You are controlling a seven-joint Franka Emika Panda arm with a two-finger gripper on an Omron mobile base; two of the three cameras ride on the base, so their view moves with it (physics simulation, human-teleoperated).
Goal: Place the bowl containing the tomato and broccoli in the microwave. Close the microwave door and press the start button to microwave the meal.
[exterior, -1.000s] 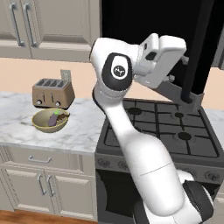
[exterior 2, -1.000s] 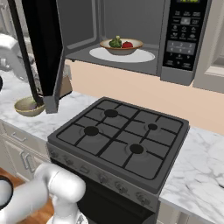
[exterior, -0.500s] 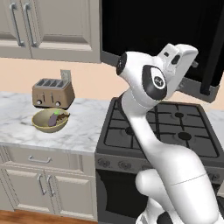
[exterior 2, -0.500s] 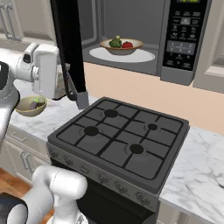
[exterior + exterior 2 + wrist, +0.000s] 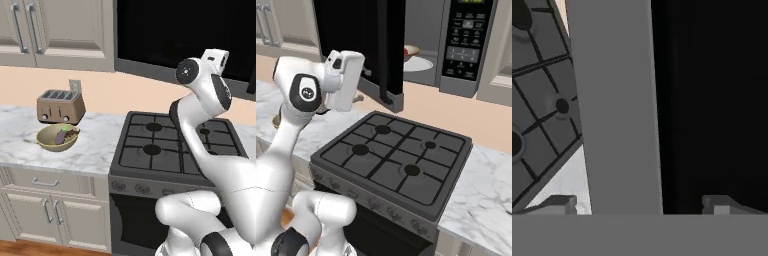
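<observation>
The microwave [image 5: 468, 45] hangs above the stove, and its black door [image 5: 361, 45] stands about half shut. Past the door's edge I see a strip of grey cavity, the white plate [image 5: 420, 64], the bowl's tan rim [image 5: 411, 50] and a sliver of the red tomato [image 5: 405, 50]. The door hides the broccoli. My gripper [image 5: 639, 204] is open, its fingertips [image 5: 558, 202] spread wide on either side of the door's grey edge [image 5: 619, 110]. In the right base view my white hand [image 5: 346, 75] rests against the door's outer face, low on its left.
The black gas stove [image 5: 393, 155] lies below the door. On the marble counter to its left stand a tan toaster [image 5: 60, 106] and a deeper yellowish bowl with a purple piece [image 5: 57, 137]. Beige cabinets [image 5: 60, 30] hang above them.
The door has swung well toward shut, with my hand moving right along with it. The bowl, in full view a second ago, is now mostly covered by the door.
</observation>
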